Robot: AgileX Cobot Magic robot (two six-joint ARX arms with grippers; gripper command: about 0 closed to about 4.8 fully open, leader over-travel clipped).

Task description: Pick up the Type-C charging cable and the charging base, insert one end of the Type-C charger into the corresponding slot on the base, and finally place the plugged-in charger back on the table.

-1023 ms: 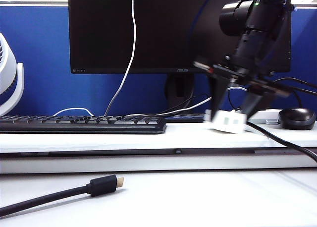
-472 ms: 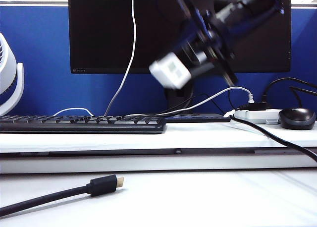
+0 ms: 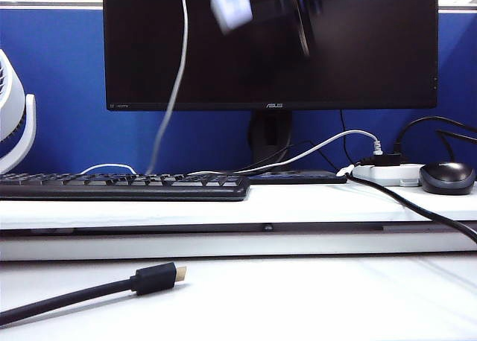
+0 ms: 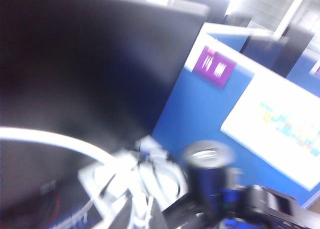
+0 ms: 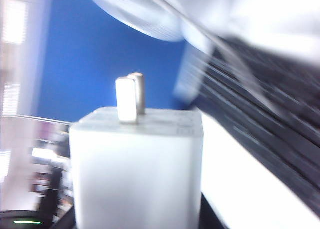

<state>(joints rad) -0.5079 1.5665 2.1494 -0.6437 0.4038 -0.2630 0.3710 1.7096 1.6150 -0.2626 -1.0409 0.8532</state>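
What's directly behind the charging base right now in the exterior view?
The charging base, blurred and raised high by the right pincer, sits against the dark monitor screen. The pincer is a dark smear there; what the block covers cannot be seen.

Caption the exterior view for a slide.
Right claw holds the charging base high before the monitor; the Type-C charging cable dangles alongside.

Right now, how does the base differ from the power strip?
The base is a small block, held high by the right claw; the strip is longer and lies on the shelf. The base shows bare prongs; the strip holds a black plug. Both are white.
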